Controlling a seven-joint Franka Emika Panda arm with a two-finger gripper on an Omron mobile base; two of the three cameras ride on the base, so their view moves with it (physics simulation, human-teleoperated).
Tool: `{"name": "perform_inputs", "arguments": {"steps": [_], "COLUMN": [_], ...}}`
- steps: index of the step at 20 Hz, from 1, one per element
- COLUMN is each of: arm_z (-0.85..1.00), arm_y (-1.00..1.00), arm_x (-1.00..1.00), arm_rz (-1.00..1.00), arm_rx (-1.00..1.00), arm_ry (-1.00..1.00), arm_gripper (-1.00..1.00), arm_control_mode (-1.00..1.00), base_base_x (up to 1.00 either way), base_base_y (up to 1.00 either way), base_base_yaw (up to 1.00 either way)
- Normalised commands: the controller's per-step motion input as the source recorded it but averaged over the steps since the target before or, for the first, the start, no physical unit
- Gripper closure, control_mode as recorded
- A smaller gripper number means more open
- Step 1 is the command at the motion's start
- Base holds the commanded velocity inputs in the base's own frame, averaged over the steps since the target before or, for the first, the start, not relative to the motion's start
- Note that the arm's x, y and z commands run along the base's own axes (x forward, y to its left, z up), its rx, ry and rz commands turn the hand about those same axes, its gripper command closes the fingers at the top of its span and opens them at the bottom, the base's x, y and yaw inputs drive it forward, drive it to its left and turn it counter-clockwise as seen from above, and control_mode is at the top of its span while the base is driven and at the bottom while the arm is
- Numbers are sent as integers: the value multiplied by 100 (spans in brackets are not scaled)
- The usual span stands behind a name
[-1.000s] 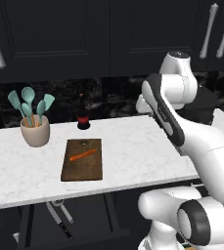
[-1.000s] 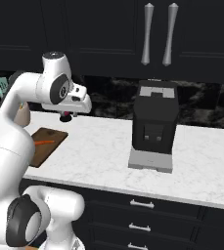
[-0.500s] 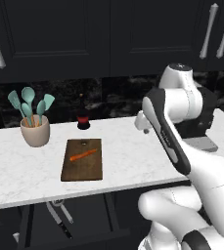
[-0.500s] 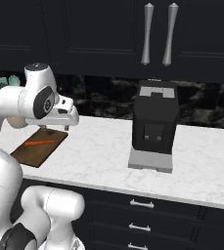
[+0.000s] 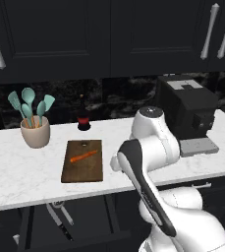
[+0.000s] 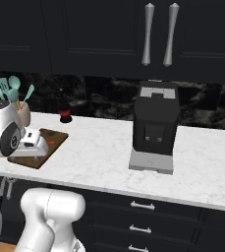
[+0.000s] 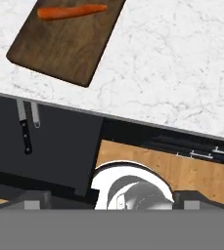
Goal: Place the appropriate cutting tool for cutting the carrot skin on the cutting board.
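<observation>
Carrot: lies on cutting board, 12 o'clock in hand view.
Peeler: just beside knife, 9 o'clock.
Claw: cannot tell.

The arm has been swung down and leftward over the last second, folded low across the front edge of the counter; the wrist, raised by the coffee machine a second ago, is now dropped just right of the cutting board; the board's near right corner, visible half a second ago, is still visible in the right base view.
</observation>
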Motion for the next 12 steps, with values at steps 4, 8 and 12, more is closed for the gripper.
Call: {"name": "perform_inputs", "arguments": {"steps": [4, 8, 12], "arm_z": [-47, -49, -38], "arm_y": [98, 75, 61], "arm_x": [-9, -21, -13], "arm_rz": [2, 8, 5], "arm_rx": [-2, 0, 0], "arm_ry": [34, 26, 34], "arm_gripper": [-100, -100, -100], "arm_control_mode": [-100, -100, -100], "base_base_x": [0, 0, 0], "base_base_y": [0, 0, 0], "base_base_yaw": [0, 0, 0]}}
